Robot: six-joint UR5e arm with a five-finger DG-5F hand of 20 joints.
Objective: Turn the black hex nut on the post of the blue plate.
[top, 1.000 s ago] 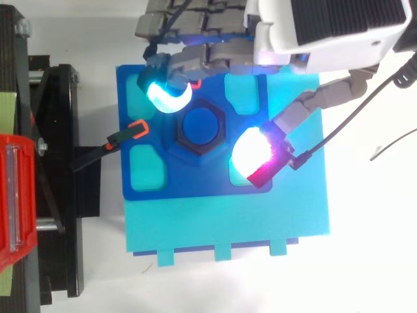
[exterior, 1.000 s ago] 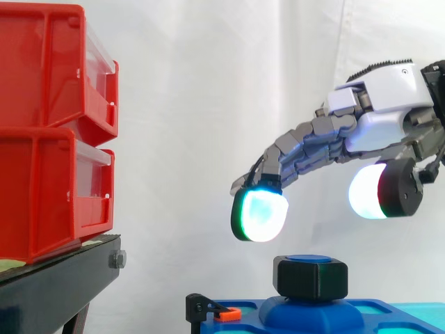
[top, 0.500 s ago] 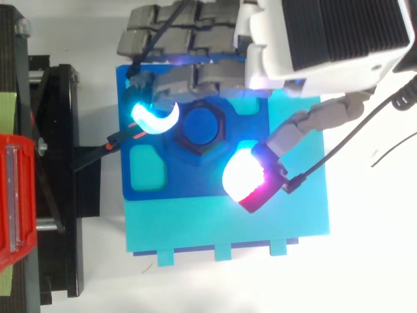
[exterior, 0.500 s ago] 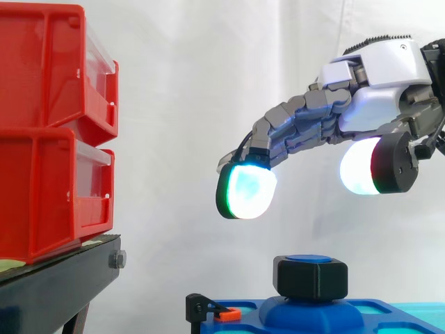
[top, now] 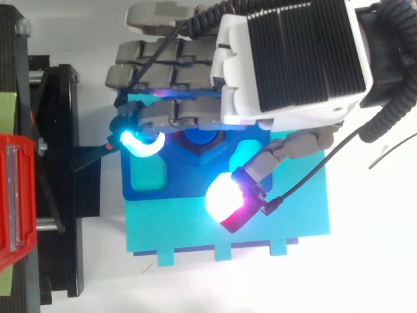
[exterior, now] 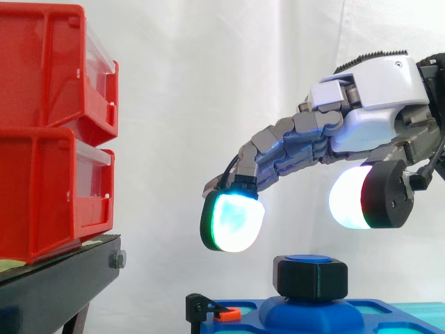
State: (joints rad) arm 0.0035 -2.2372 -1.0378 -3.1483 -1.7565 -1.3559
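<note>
The black hex nut sits on the blue post of the blue plate, its blue cap showing on top. In the top view the nut is partly covered by the hand. The hand hovers above the nut without touching it. Its fingers reach out to the left, a glowing pad hanging left of the nut. The thumb pad glows to the nut's upper right. Fingers are spread and hold nothing.
Red bins stand stacked on a black stand at the left. A small black clamp with an orange lever holds the plate's left edge. The blue plate rests on a cyan base.
The hand has shifted left and toward the front of the plate, over the nut. Its fingertip pad now hangs lower and further left; the thumb pad has moved left too.
</note>
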